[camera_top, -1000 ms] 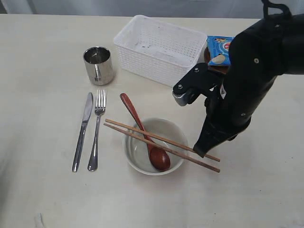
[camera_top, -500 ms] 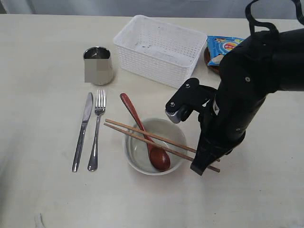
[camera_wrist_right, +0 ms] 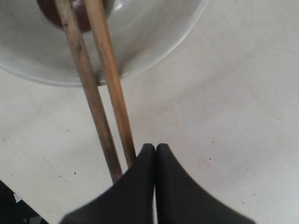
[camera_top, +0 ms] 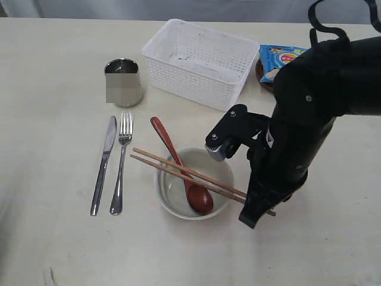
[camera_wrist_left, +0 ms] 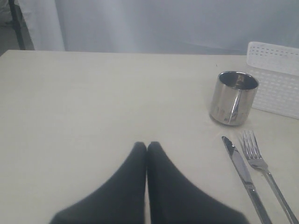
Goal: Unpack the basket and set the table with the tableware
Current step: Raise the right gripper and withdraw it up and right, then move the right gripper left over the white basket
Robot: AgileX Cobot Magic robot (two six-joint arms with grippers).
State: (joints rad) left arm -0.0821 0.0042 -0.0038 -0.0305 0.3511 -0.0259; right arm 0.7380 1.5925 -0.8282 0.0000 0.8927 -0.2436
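I brought the right gripper (camera_top: 249, 219) down, jaws shut on nothing, from above the table to the far ends of the chopsticks (camera_top: 178, 170), one tip against a stick (a nudge, I judged, not a pick). The sticks lay across the bowl (camera_top: 161, 193) much as a second earlier. The basket (camera_top: 186, 80) looked empty, and the left gripper (camera_wrist_left: 147, 145) sat closed and idle.

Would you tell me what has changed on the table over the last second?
The shut right gripper swung down to the ends of the chopsticks beside the bowl. Nothing was gripped or released. The basket, cup, fork, knife and spoon stayed put.
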